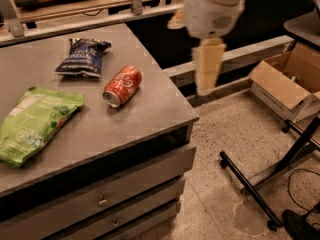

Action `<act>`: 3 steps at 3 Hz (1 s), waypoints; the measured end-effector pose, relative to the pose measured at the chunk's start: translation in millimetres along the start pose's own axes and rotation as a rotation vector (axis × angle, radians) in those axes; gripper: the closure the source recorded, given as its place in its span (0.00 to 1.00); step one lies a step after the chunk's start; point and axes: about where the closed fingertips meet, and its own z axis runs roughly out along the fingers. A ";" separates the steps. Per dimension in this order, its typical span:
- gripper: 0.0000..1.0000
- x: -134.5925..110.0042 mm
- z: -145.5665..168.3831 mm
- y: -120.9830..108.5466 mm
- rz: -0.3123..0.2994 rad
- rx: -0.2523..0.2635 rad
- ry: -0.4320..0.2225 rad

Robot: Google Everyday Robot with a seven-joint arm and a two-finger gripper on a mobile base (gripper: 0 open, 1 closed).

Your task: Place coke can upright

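Observation:
The coke can (122, 86) is red with white script and lies on its side on the grey table (145, 116), silver top facing the front left. My gripper (207, 64) hangs in the air to the right of the table's right edge, well apart from the can and above the floor. It holds nothing that I can see.
A dark blue snack bag (82, 56) lies behind the can. A green snack bag (35, 124) lies at the front left. Drawers (102, 199) sit under the table. An open cardboard box (285, 84) and a black stand (260, 176) are on the floor at right.

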 end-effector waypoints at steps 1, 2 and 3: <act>0.00 -63.8 21.8 -41.1 -0.207 0.032 0.033; 0.00 -63.3 21.7 -40.9 -0.205 0.033 0.032; 0.00 -66.4 29.8 -47.3 -0.251 0.041 0.011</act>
